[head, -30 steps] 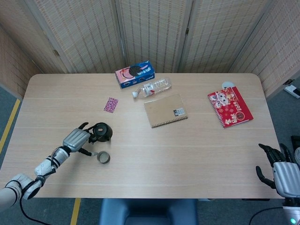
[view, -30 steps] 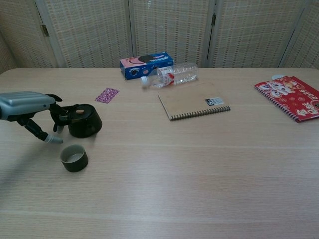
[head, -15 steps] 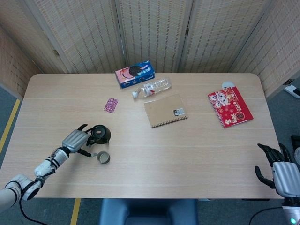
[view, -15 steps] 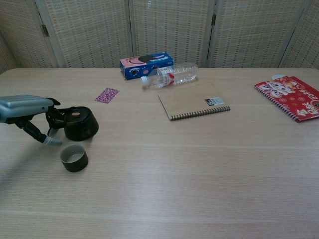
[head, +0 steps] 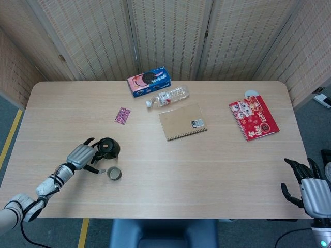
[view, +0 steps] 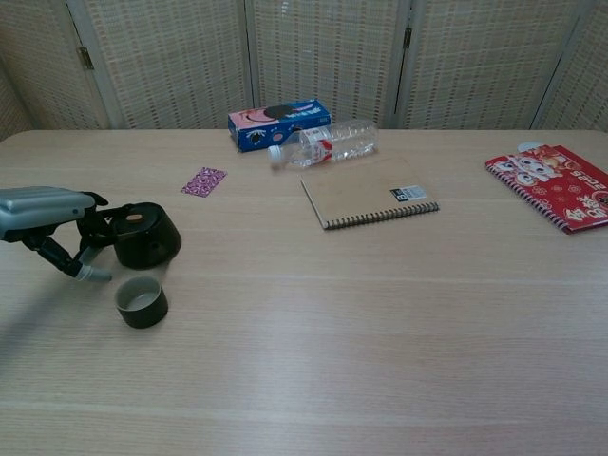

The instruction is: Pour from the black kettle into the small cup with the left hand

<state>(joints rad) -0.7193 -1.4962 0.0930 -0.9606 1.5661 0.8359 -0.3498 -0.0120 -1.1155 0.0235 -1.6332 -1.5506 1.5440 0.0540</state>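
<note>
The black kettle [head: 107,149] [view: 145,236] stands upright on the table near its front left. My left hand [head: 80,155] [view: 42,211] is at the kettle's left side, with fingers hooked on its handle. The small dark cup [head: 114,173] [view: 142,301] sits upright just in front of the kettle and a little to its right, apart from it and from the hand. My right hand [head: 309,188] hangs beyond the table's front right corner, fingers spread and holding nothing; the chest view does not show it.
A pink card [head: 122,115] lies behind the kettle. Further back are a blue cookie box [head: 149,81], a water bottle [head: 167,96] on its side and a brown spiral notebook [head: 182,121]. A red notebook [head: 253,117] lies at the right.
The left hand has drawn the kettle a short way to the left, slightly nearer the cup. Neither the cup nor the right hand has moved.
</note>
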